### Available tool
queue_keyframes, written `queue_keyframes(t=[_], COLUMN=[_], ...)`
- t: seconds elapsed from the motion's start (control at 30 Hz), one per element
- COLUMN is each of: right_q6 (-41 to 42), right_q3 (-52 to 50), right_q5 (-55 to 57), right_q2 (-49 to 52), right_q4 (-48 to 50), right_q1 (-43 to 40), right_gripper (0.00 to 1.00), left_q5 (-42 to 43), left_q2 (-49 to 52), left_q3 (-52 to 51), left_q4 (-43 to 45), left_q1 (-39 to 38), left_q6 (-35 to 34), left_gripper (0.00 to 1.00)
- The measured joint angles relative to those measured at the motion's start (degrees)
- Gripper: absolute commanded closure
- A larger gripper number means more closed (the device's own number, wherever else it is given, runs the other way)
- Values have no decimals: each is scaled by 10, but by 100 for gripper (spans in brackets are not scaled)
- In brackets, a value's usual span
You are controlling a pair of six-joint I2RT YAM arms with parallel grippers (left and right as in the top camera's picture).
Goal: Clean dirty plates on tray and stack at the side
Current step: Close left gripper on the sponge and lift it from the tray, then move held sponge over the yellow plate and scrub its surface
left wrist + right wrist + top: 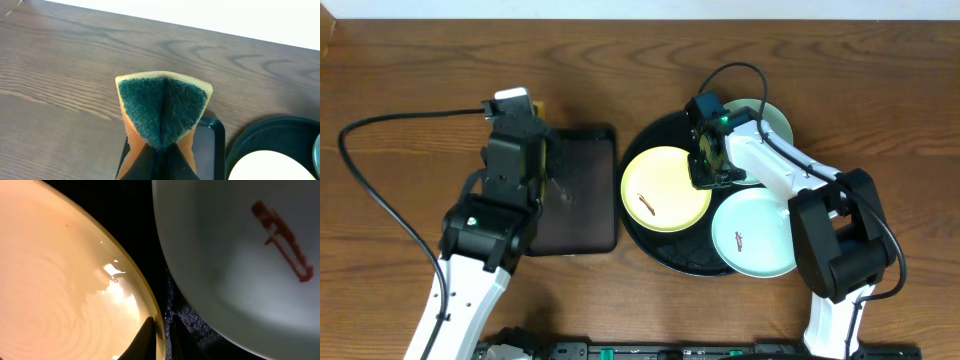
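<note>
The round black tray (670,262) holds three plates. A pale yellow plate (665,188) with a brown smear lies at its left. One mint-white plate (755,232) with a smear lies at the front right, another (772,120) at the back right. My right gripper (708,172) is shut on the yellow plate's (65,280) right rim, one finger on each side of it (161,335). Beside it is the smeared mint plate (225,245). My left gripper (161,150) is shut on a folded green-and-orange sponge (162,107), above the table left of the tray (250,145).
A smaller black rectangular tray (580,190) lies between the left arm and the round tray. Its corner (210,135) shows under the sponge. Brown wooden table surrounds both trays. A black cable loops at the far left (360,160).
</note>
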Motion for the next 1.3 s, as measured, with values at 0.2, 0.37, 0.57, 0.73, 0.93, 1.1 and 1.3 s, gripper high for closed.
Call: queue_keyframes(t=[0.2,0.37,0.57,0.73,0.93,1.1,1.3], right_q6=[0,0,-1,-3,-2,17,35], right_q3=[0,0,0,0,0,0,0], right_q5=[0,0,0,-1,-2,-2,-3], right_q2=[0,0,0,0,0,0,-5], right_q4=[0,1,3,6,6,5,1], right_q1=[0,0,0,0,0,0,0], right_gripper=[88,85,91,99,99,99,99], left_q5=[-1,-1,-1,-1,7,15,44], left_q2=[0,0,0,0,23,61,100], left_q3=[0,0,0,0,0,0,0], left_q4=[-8,-13,-14,-33,-71,-96,-101], left_q1=[0,0,0,0,0,0,0], left_q6=[0,0,0,0,-5,-11,-16], left_gripper=[92,93,92,93,93,93,93])
